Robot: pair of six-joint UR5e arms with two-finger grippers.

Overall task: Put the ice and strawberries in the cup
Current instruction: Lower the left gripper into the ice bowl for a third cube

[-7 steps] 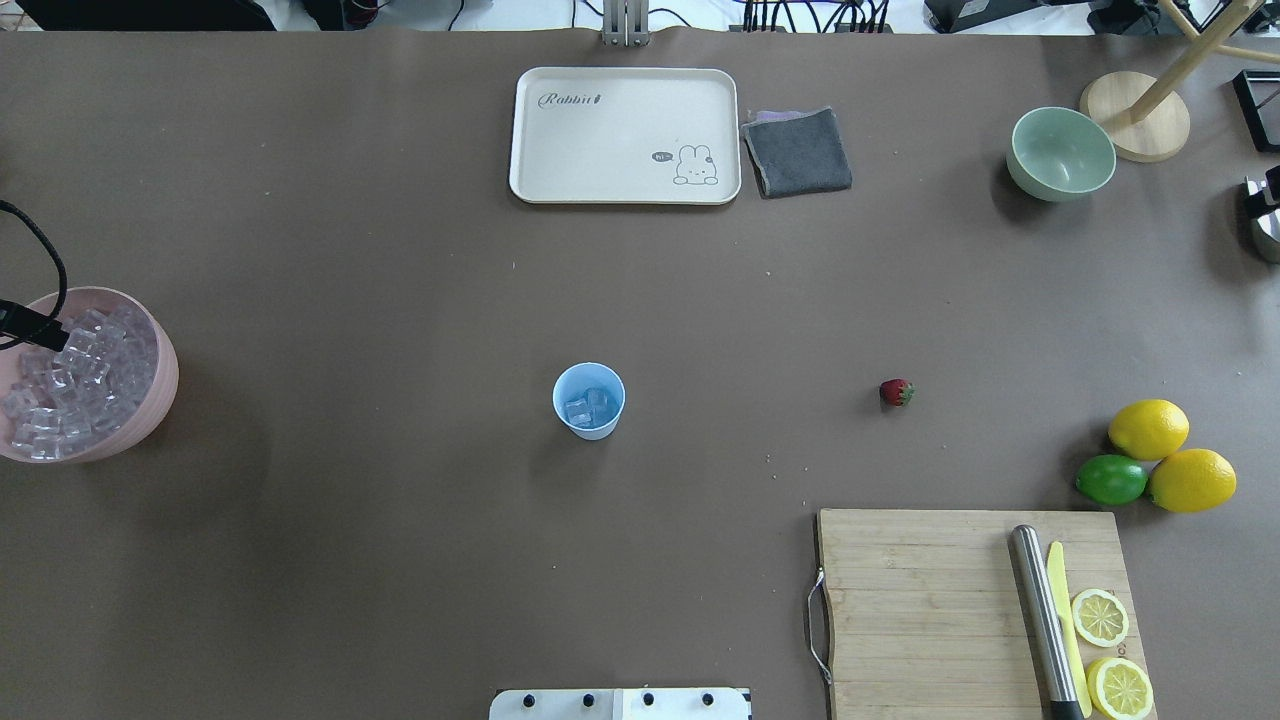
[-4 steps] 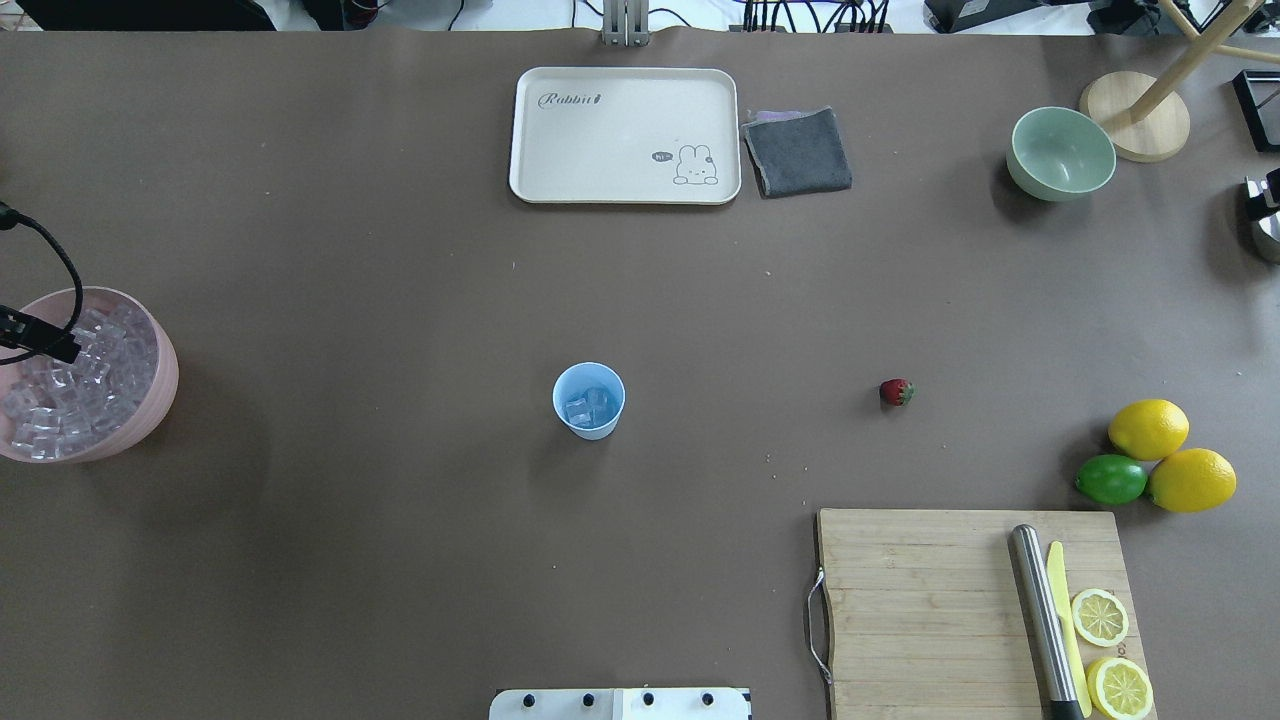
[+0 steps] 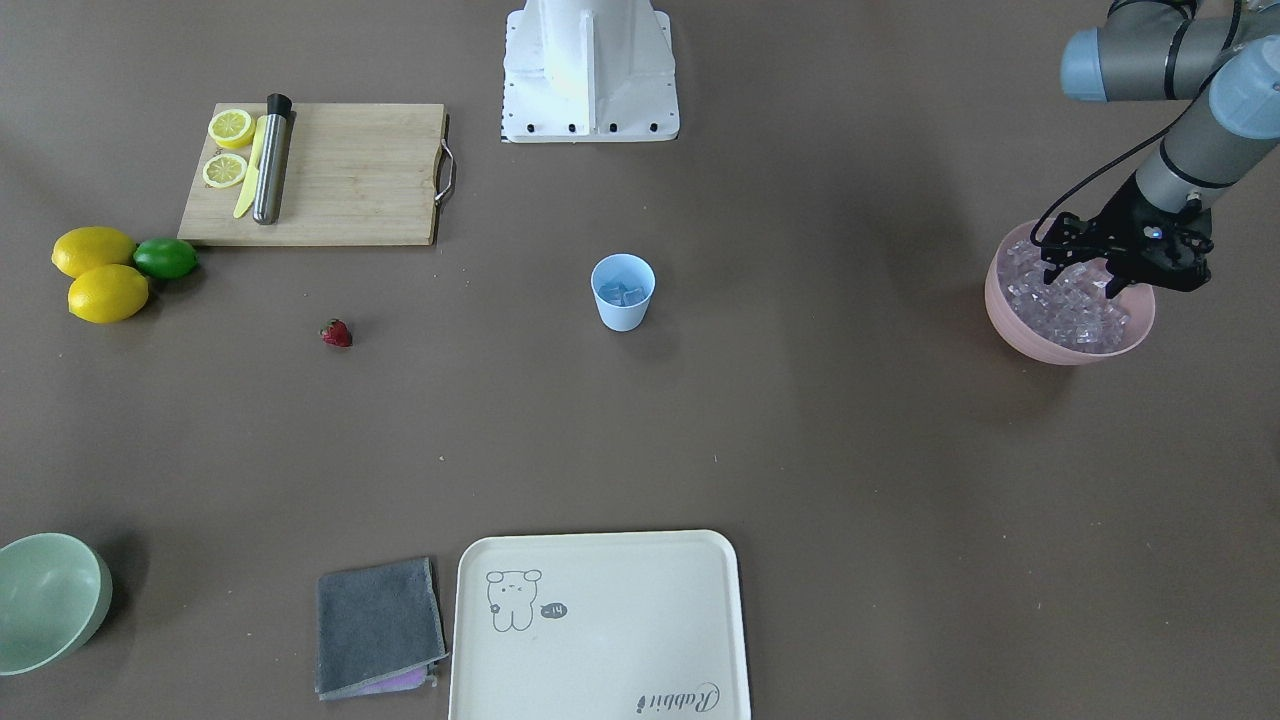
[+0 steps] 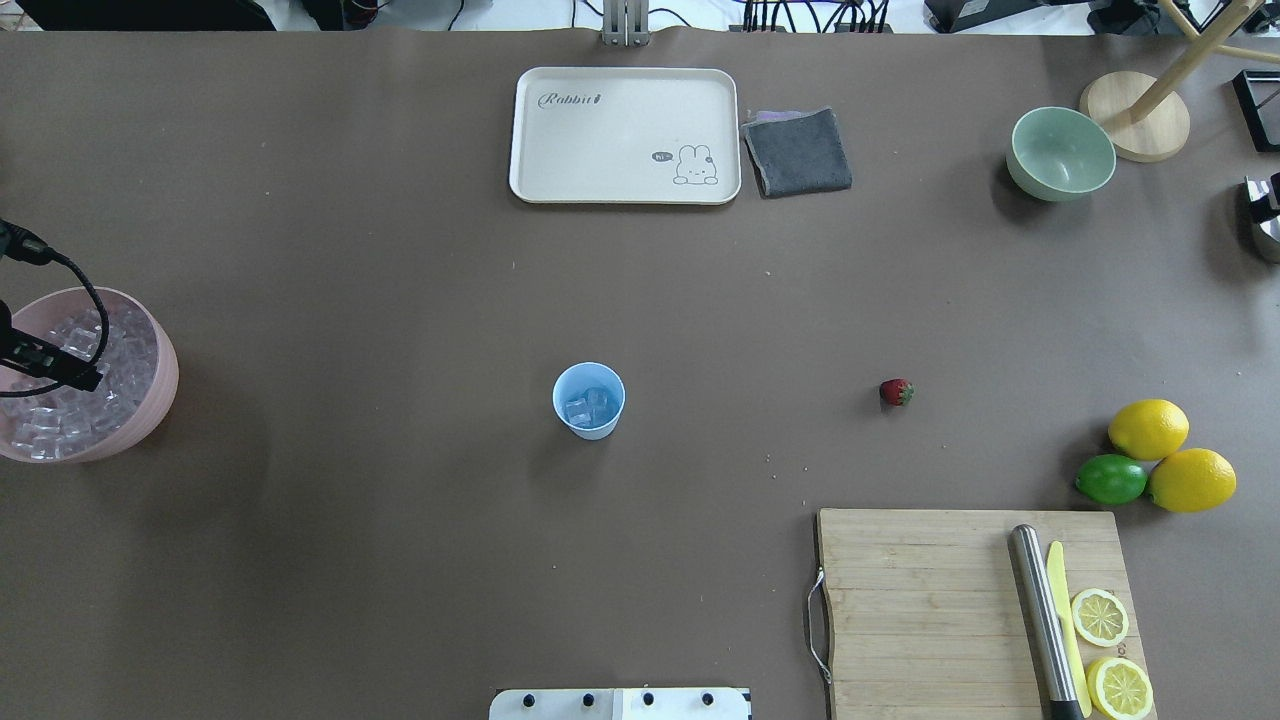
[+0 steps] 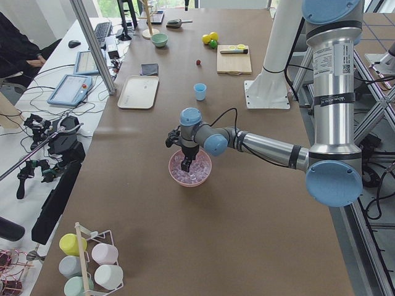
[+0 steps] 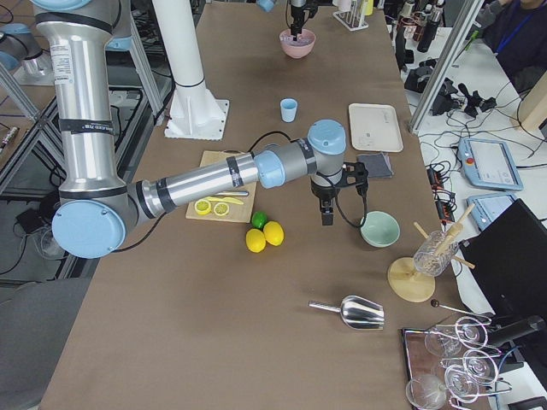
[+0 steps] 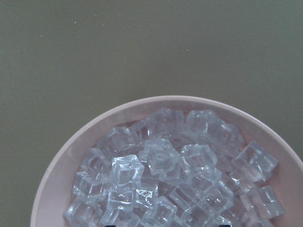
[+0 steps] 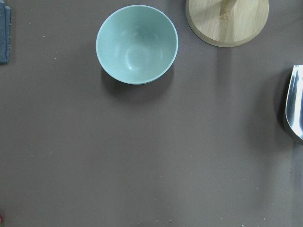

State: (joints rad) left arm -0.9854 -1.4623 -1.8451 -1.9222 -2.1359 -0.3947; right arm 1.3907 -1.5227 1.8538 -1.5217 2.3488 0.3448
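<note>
The light blue cup (image 4: pixel 589 400) stands upright mid-table with a few ice cubes (image 4: pixel 586 406) in it. The red strawberry (image 4: pixel 896 392) lies on the table to its right, apart from it. A pink bowl (image 4: pixel 160 385) at the table's left edge is full of ice cubes (image 7: pixel 161 161). My left gripper (image 3: pixel 1080 287) is open, fingers down, just above the ice in that bowl. My right gripper (image 6: pixel 327 213) shows clearly only in the exterior right view, hanging high near the pale green bowl; I cannot tell if it is open or shut.
A cutting board (image 4: pixel 960 610) with a steel rod, a yellow knife and lemon halves lies front right. Two lemons and a lime (image 4: pixel 1112 480) lie beside it. A tray (image 4: pixel 625 135), grey cloth (image 4: pixel 798 152), pale green bowl (image 4: pixel 1060 152), wooden stand and metal scoop (image 6: pixel 359 312) are at the back.
My left gripper has moved further over the pink bowl, towards the robot's side, and sits lower over the ice. Cup and strawberry have not moved.
</note>
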